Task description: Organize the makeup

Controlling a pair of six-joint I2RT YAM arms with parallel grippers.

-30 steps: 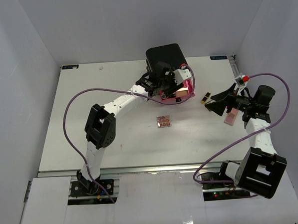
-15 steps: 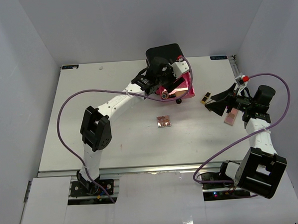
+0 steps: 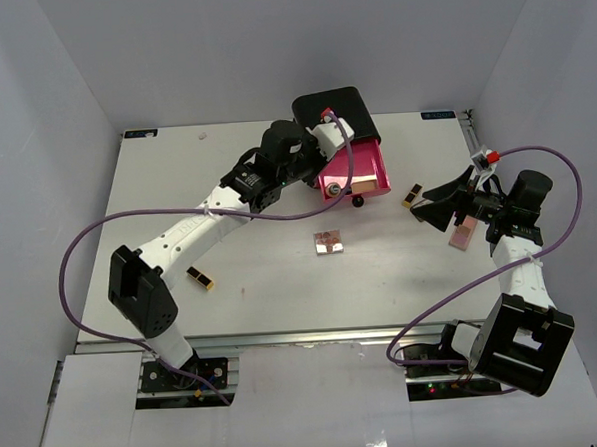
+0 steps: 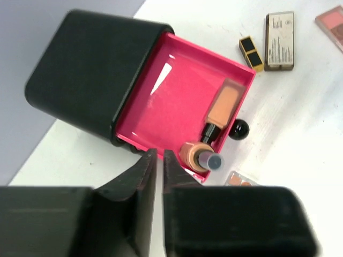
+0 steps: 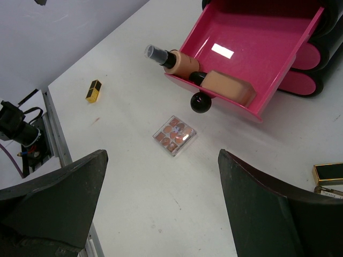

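Observation:
The black box (image 3: 331,110) has its pink drawer (image 3: 360,160) pulled open. In the drawer lie a tan bottle with a dark neck (image 4: 225,106) and a brown bottle with a grey cap (image 4: 199,156). My left gripper (image 3: 298,173) hangs just left of the drawer, jaws shut and empty (image 4: 158,155). The square palette (image 3: 328,243) lies mid-table. One lipstick (image 3: 199,279) lies at the left, another (image 3: 414,194) by my right gripper (image 3: 423,207), which is wide open and empty (image 5: 163,155). A tan compact (image 4: 280,40) and a pink compact (image 3: 463,237) lie at the right.
The drawer's black knob (image 5: 200,102) sticks out over the table towards the palette (image 5: 174,135). Two lower pink drawers (image 5: 308,69) are closed. Purple cables loop over both arms. White walls close in the table on three sides.
My left arm has drawn back leftwards from over the drawer, leaving the grey-capped bottle in it. The lipstick at the left is now uncovered. The right arm has not moved.

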